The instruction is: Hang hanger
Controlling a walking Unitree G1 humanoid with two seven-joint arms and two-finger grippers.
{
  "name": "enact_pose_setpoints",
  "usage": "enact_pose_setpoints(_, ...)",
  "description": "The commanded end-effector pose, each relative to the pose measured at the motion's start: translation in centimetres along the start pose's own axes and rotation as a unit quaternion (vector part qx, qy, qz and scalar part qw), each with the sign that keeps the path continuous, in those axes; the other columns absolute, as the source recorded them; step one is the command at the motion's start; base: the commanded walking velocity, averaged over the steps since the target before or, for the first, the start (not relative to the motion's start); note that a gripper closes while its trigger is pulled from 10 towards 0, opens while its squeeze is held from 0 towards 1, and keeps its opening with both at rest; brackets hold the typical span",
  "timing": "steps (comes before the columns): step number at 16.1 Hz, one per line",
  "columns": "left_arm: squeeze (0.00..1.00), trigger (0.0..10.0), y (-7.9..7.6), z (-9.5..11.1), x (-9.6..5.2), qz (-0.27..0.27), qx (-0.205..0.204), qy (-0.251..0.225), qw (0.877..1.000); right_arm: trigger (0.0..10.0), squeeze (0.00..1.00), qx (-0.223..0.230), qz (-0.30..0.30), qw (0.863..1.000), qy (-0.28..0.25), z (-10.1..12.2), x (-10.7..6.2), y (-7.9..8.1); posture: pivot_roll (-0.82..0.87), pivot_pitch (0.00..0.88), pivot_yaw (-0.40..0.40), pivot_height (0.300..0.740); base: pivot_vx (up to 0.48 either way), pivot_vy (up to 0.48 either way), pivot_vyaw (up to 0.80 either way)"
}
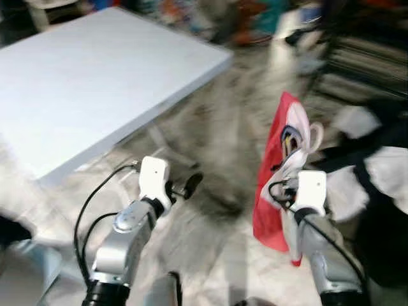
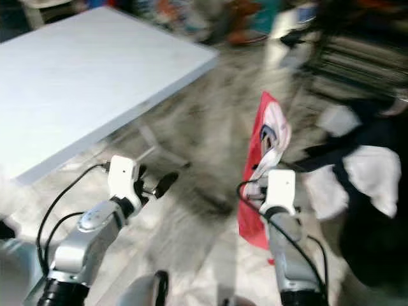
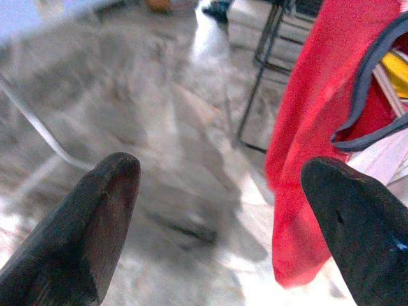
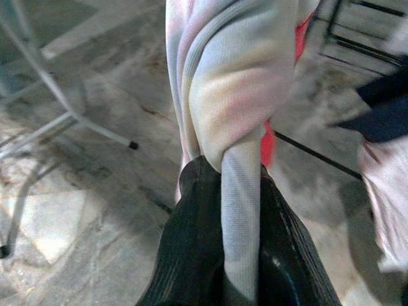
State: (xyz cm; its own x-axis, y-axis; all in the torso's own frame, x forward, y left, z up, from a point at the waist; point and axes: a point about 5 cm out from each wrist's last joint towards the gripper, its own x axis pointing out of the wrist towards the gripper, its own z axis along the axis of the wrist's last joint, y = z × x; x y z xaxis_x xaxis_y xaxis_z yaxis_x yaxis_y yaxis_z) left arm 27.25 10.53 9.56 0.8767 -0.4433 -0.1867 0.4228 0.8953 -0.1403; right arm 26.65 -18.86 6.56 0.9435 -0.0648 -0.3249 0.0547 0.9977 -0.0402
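Red-white garment (image 1: 279,166) (hanger probably inside) in right gripper (image 4: 239,210)

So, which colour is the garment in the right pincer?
Mainly red garment with white parts; left eye view shows it best.

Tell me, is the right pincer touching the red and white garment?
Touching. In the right wrist view, the right pincer has both black fingers clamped on a fold of the red and white garment.

A white folding table (image 1: 95,83) stands on the grey marbled floor (image 1: 217,146) (its top bare).
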Motion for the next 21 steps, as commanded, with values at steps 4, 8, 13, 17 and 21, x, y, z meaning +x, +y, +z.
enact_pose_setpoints(4, 0.00, 10.0, 0.4, 0.2, -0.1, 0.009, 0.015, 0.005, 1.000, 10.0, 0.00, -0.005, 0.035, 0.999, -0.028, 1.3, 0.3, 1.2, 0.03, 0.089, -0.013, 0.740, 0.000, 0.000, 0.80)
enact_pose_setpoints(8, 0.00, 10.0, 0.3, 0.2, -0.1, 0.014, 0.019, -0.002, 1.000, 10.0, 0.00, 0.001, 0.050, 0.998, -0.029, 1.3, 0.1, 1.6, 0.03, 0.088, -0.008, 0.740, 0.000, 0.000, 0.80)
enact_pose_setpoints(13, 0.00, 10.0, 0.3, 0.1, -0.1, 0.014, 0.025, -0.002, 1.000, 10.0, 0.00, 0.000, 0.054, 0.998, -0.033, 1.4, 0.1, 1.6, 0.02, 0.079, -0.008, 0.740, 0.000, 0.000, 0.80)
enact_pose_setpoints(17, 0.00, 10.0, 0.2, 0.1, -0.1, 0.013, 0.027, -0.002, 1.000, 10.0, 0.00, -0.004, 0.059, 0.998, -0.033, 1.4, 0.2, 1.6, 0.02, 0.074, -0.012, 0.740, -0.271, 0.000, 0.77)
enact_pose_setpoints(21, 0.00, 10.0, 0.2, 0.2, 0.1, 0.012, 0.028, -0.003, 1.000, 10.0, 0.00, -0.003, 0.062, 0.997, -0.035, 1.6, 0.4, 1.8, 0.03, 0.082, -0.015, 0.740, -0.277, 0.000, 0.22)
